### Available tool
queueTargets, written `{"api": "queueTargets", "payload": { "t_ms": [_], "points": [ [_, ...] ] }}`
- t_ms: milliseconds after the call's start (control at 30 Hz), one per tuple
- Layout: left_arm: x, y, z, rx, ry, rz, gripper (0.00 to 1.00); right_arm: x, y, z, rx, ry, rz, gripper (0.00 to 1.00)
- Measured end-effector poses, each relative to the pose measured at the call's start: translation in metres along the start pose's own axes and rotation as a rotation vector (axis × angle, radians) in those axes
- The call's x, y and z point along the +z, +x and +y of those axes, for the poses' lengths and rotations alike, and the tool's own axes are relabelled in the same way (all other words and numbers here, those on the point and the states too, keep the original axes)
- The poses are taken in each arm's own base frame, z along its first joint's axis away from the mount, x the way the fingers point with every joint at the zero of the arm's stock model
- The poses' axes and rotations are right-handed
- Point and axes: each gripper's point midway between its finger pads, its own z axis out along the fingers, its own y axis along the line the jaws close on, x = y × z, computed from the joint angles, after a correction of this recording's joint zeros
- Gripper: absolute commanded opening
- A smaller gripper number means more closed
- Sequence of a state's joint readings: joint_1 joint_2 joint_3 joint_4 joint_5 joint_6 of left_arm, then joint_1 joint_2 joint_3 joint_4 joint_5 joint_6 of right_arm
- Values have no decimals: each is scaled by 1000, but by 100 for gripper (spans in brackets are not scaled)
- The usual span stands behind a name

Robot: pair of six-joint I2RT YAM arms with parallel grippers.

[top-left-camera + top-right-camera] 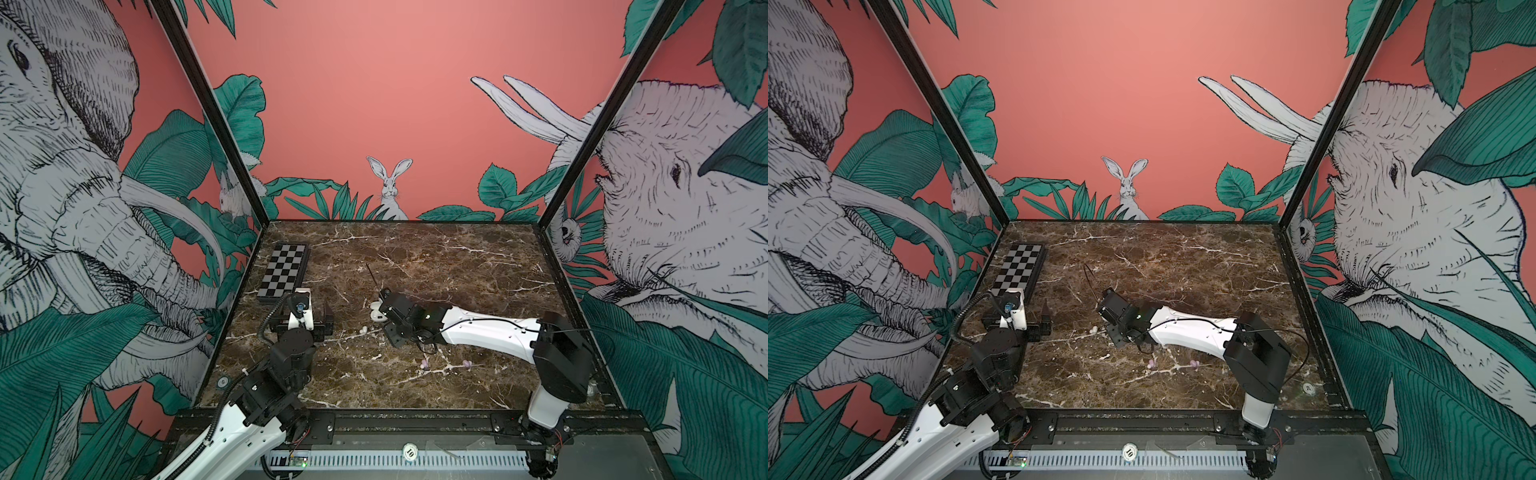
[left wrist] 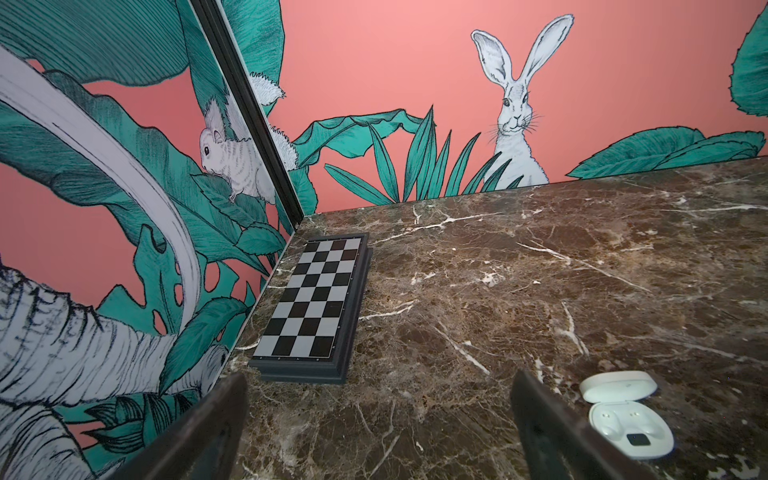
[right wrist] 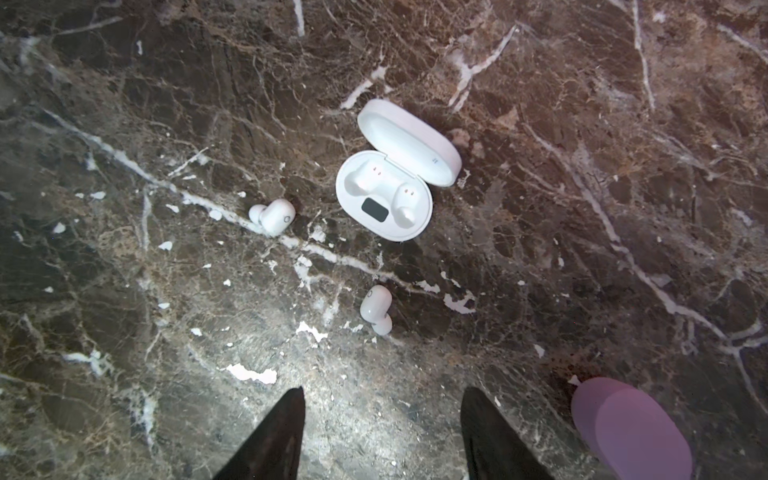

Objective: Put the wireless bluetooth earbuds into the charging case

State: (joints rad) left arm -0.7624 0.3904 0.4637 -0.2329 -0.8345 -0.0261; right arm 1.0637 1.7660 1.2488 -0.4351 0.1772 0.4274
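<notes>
Pink jungle-mural walls enclose a brown marble worktop; a folded chessboard lies by its far left corner; the left tool gapes wide and empty near it; the right tool hangs over mid-worktop, jaws partly apart, gripping nothing; the white charging case lies lid-open, both sockets empty; a blurred lilac case sits nearby; one white earbud lies just beside the white base, a second white earbud near; two lilac earbuds rest nearer the front edge.

The white charging case lies open, wells empty. One white earbud lies beside it, another white earbud near; two lilac earbuds lie well apart.
</notes>
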Motion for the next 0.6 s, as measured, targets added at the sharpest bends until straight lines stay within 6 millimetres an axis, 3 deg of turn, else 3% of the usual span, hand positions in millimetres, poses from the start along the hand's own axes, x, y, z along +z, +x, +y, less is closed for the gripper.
{"api": "queueTargets", "payload": {
  "t_ms": [267, 600],
  "points": [
    [0, 0, 0, -2, 2, -3, 99, 14, -13, 6, 30, 19, -2, 41],
    [-3, -5, 3, -22, 3, -25, 99, 27, -15, 3, 76, 68, 14, 35]
  ]
}}
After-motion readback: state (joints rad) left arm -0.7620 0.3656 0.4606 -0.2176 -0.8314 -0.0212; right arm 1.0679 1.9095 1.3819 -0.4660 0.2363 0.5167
